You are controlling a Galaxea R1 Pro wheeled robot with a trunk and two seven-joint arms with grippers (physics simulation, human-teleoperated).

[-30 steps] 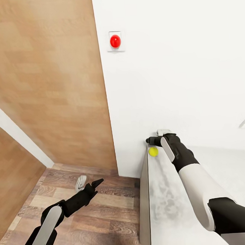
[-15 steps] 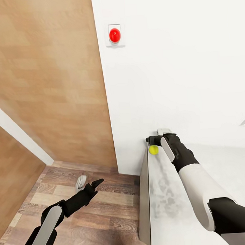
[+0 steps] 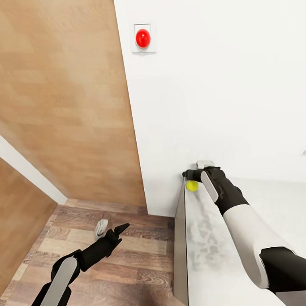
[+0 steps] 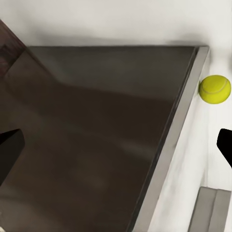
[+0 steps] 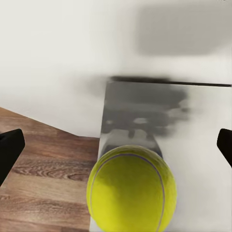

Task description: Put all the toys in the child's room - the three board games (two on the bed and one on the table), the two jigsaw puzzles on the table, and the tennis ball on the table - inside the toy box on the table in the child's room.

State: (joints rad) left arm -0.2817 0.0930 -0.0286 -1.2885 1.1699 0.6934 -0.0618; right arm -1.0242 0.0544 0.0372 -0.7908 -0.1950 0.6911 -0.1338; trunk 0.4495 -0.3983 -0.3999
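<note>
The small yellow-green tennis ball (image 3: 192,185) lies at 6 o'clock just below the right gripper (image 3: 188,175), between its 2 spread fingers.

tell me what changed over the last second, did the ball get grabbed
No grab. The tennis ball has stayed put at the table's far corner, near the edge, the right gripper open above it. The head view drifted, so the red button sits higher. Left gripper unchanged over the floor.

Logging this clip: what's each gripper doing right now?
Left gripper: open, empty, out over the wooden floor.
Right gripper: open, above the tennis ball at the table corner, not gripping it.
</note>
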